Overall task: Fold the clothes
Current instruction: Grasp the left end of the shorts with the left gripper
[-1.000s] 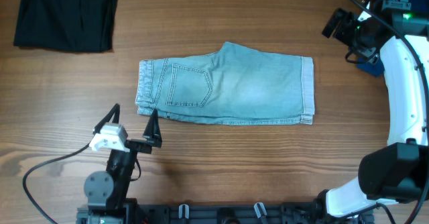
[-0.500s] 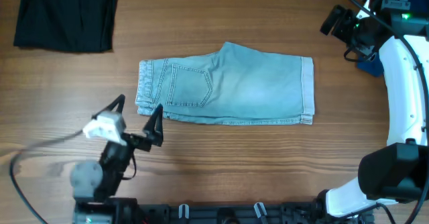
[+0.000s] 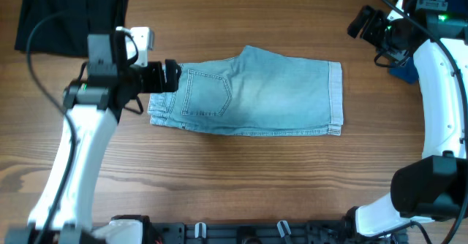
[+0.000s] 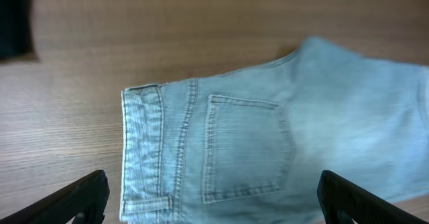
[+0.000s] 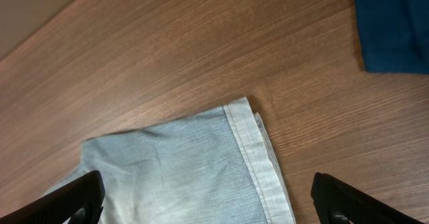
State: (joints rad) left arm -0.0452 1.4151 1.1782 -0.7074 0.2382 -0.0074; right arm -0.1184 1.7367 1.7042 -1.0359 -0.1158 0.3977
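Overhead, left to right: black garment folded flat at the far-left corner of my wooden table. My left gripper hangs over the waistband end of the denim shorts. Left wrist cam shows its fingers spread wide at the bottom corners with nothing between them, and the back pocket below. It doesn't touch the cloth. Shorts lie flat mid-table, one leg over the other, waistband left, cuffed hems right. My right gripper sits at far right, well apart from the shorts. It's released too, tips wide in the right wrist cam, which looks down on the cuffed hems. Blue cloth lies by the right arm.
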